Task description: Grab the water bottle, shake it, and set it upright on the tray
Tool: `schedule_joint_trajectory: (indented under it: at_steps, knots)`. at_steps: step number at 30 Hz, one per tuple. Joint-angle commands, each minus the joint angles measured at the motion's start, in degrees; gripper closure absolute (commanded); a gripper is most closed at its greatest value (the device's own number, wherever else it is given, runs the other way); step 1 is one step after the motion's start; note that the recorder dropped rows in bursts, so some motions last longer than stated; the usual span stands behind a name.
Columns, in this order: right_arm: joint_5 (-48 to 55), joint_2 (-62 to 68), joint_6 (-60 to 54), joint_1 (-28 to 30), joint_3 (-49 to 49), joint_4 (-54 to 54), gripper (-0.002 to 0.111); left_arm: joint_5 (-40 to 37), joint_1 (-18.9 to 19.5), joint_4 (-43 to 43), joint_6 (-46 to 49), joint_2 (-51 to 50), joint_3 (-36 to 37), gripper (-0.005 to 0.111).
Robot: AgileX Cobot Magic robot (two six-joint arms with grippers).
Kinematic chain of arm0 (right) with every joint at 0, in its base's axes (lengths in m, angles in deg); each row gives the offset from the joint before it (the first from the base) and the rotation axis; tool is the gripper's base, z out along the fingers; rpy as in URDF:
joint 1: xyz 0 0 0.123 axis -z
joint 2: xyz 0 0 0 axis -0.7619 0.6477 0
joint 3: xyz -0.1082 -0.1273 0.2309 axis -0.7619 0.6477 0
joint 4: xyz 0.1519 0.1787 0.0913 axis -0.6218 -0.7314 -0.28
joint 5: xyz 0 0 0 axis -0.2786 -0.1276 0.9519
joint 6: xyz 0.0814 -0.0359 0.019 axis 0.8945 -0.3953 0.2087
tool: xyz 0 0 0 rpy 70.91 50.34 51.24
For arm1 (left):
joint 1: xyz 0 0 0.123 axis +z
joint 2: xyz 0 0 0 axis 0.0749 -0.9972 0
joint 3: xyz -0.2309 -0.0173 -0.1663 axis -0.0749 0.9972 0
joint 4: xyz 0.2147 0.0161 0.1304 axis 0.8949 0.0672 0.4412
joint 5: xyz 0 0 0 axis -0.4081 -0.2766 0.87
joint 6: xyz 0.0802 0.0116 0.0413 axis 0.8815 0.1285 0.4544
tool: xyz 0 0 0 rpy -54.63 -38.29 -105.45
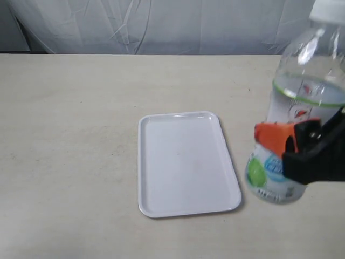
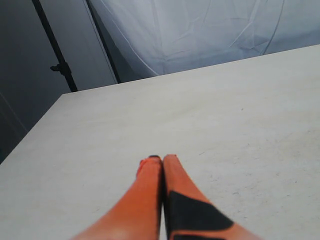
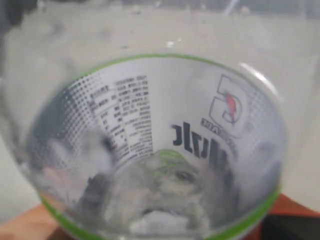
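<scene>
– Water bottle looks lifted off the table, at three o'clock from the tray, right gripper clamped round its label
– And the left gripper?
– Pinched together, holding nothing. Danger now: a hard shake could slide the slick bottle out of that grip, or a landing on the tray's rim topples it

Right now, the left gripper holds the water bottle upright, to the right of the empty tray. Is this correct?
Not quite. The exterior view shows the right gripper holding the water bottle; the left gripper is shut on nothing. The rest stands: bottle upright, right of the empty tray.
</scene>
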State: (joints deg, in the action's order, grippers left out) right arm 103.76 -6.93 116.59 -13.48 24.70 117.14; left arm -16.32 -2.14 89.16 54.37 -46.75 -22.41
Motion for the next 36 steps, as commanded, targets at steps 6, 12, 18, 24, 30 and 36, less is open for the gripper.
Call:
schedule_joint_trajectory:
  at_steps: [6,12,18,24,30,36]
  knots:
    - [6.49,-0.31,-4.02,0.32,-2.76,-1.8,0.109,0.75,0.05,-0.21,-0.47,0.24,0.13,0.107]
    - [15.14,-0.42,10.86,0.47,-2.76,14.17,0.109,0.75,0.05,-0.21,-0.47,0.24,0.13,0.107]
    - [3.61,-0.42,-4.26,0.37,-2.23,0.94,0.109,0.75,0.05,-0.21,-0.47,0.24,0.13,0.107]
    - [3.13,1.2,13.67,0.5,-0.13,14.79,0.109,0.75,0.05,-0.21,-0.47,0.24,0.13,0.107]
    - [-9.11,11.95,24.27,0.5,4.71,28.48,0.109,0.75,0.05,-0.21,-0.47,0.24,0.13,0.107]
    - [-12.18,25.92,51.43,1.25,3.83,64.83,0.109,0.75,0.05,-0.21,-0.47,0.24,0.13,0.107]
